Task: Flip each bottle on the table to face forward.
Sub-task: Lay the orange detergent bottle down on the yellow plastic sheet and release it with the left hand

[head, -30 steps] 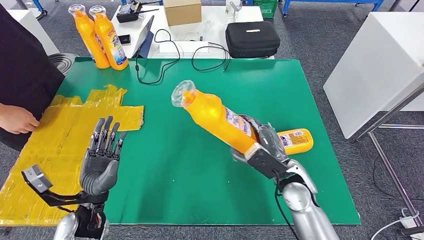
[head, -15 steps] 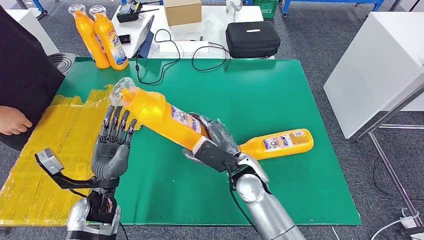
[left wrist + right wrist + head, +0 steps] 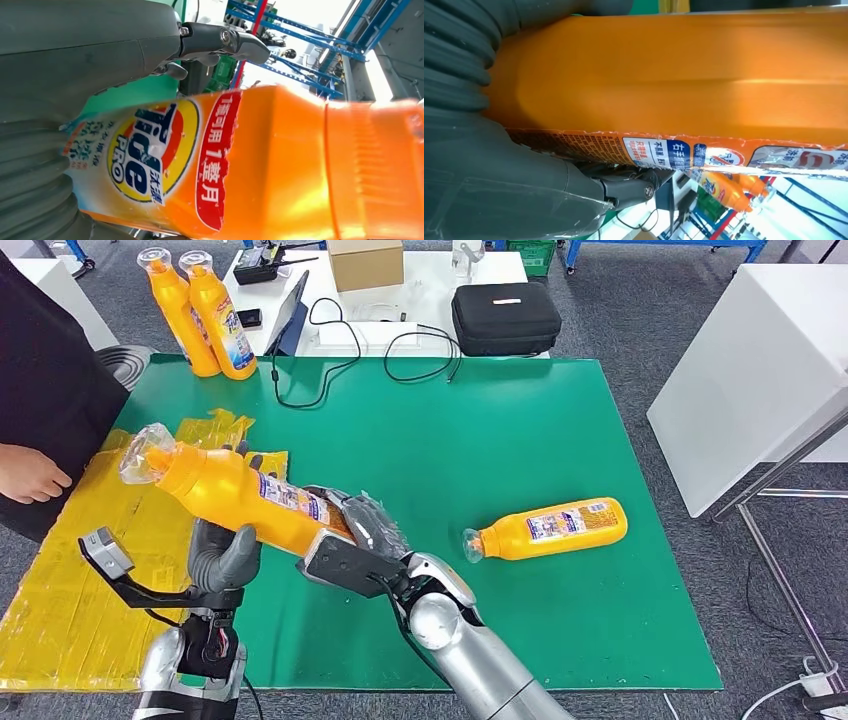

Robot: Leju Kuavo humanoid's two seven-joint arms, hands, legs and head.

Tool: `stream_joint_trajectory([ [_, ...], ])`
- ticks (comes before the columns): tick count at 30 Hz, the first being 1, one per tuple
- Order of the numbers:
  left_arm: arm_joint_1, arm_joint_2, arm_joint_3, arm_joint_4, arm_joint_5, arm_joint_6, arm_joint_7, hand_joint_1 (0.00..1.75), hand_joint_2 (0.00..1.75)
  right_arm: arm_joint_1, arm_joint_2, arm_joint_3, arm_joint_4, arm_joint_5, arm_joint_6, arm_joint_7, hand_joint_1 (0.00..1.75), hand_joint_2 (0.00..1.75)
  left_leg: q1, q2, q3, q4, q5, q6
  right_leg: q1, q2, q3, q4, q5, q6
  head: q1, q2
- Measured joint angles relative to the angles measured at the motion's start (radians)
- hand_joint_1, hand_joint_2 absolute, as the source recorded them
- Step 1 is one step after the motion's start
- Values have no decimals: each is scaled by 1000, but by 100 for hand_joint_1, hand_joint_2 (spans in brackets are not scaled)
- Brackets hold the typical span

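Bottle point(image 3: 235, 498) lies slanted in the air, its cap end over the yellow sheet point(image 3: 60, 580). My right hand point(image 3: 345, 540) holds its bottom end. My left hand point(image 3: 222, 552) sits under its middle, open, not gripping it.

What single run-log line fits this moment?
right hand: grips held bottle | left hand: under it | lying bottle: on green table

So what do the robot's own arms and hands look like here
Both arms are silver metal with rounded joints. The right hand is dark grey under a clear plastic wrap, a black cable running down its forearm. The left hand is grey with a thick thumb, a small grey camera on a black bracket beside the wrist.
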Motion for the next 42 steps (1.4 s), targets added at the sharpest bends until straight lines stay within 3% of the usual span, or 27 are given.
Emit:
stream_joint_trajectory([
  [4,-6,-3,5,8,-2,0,2,0,175,-20,25,69,64,-66,-25,25,175,175,0,0,0,0,0,0,0,0,0,0,0,0,0,0],
  [9,-3,-2,31,17,-3,3,0,0,175,-72,31,223,144,-219,-96,63,175,175,0,0,0,0,0,0,0,0,-1,0,0,0,0,0],
  [15,4,-2,49,19,-3,3,-1,5,175,-116,30,301,198,-256,-113,71,175,175,0,0,0,0,0,0,0,0,-1,0,0,0,0,0],
  [19,8,-2,54,22,-4,3,-1,172,175,-135,28,324,221,-261,-114,71,175,175,0,0,0,0,0,0,0,0,-1,0,0,0,0,0],
  [35,13,-2,56,25,-14,8,-1,175,175,-149,29,341,287,-256,-138,37,175,175,0,0,-1,0,0,0,0,0,-2,0,0,0,0,0],
  [37,13,-2,56,25,-15,8,-1,175,175,-147,29,337,291,-247,-140,31,117,175,0,0,-1,0,0,0,0,0,-3,0,0,0,0,0],
  [39,12,-2,56,25,-29,12,-8,175,175,-144,30,327,295,-223,-142,23,30,87,0,0,-1,0,0,0,0,0,-3,0,0,0,0,0],
  [41,10,-2,56,25,-73,30,-27,175,175,-136,30,306,298,-178,-141,14,0,0,0,0,-1,0,0,0,0,0,-3,0,0,0,0,0],
  [42,6,-2,56,23,-117,56,-43,175,175,-131,29,292,298,-153,-139,12,0,0,0,0,-1,0,0,0,0,0,-3,0,0,0,0,0],
])
